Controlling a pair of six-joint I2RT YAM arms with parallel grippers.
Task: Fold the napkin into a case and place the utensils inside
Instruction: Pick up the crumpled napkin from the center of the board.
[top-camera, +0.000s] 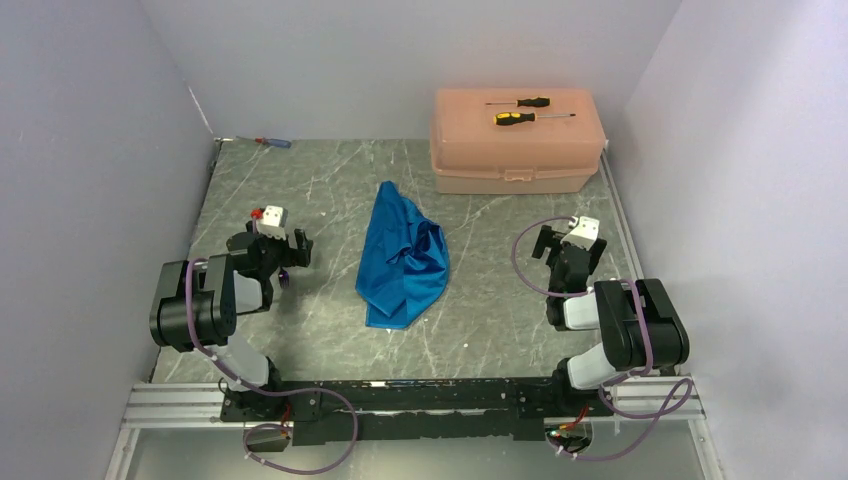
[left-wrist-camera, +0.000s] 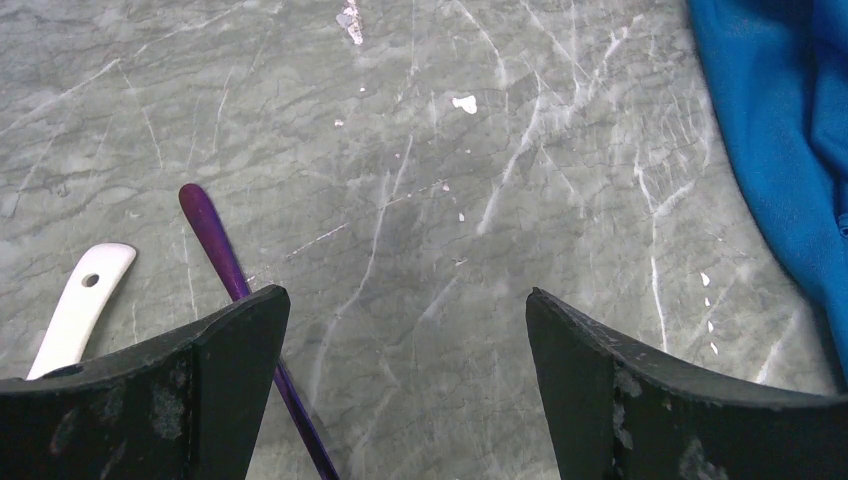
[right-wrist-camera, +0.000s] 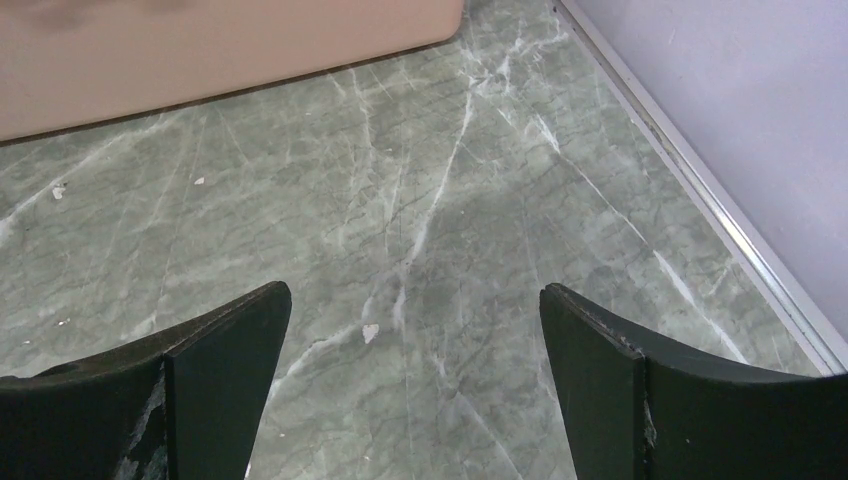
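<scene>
The bright blue napkin (top-camera: 402, 262) lies crumpled in a loose heap at the middle of the table; its edge shows as blue cloth (left-wrist-camera: 780, 150) at the right of the left wrist view. A dark purple fork (left-wrist-camera: 215, 245) and a white spoon (left-wrist-camera: 80, 305) lie on the marble, handles toward the far side, partly hidden by my left finger. My left gripper (top-camera: 272, 245) (left-wrist-camera: 408, 300) hovers open to the left of the napkin, bare table and part of the purple fork between its fingers. On the napkin's right, my right gripper (top-camera: 568, 250) (right-wrist-camera: 415, 295) stands open over bare marble.
A large peach plastic box (top-camera: 515, 140) (right-wrist-camera: 200, 50) stands at the back right with two yellow-and-black screwdrivers (top-camera: 522, 110) on its lid. A small blue-and-red screwdriver (top-camera: 272, 142) lies at the back left corner. Walls close the table on the left, back and right.
</scene>
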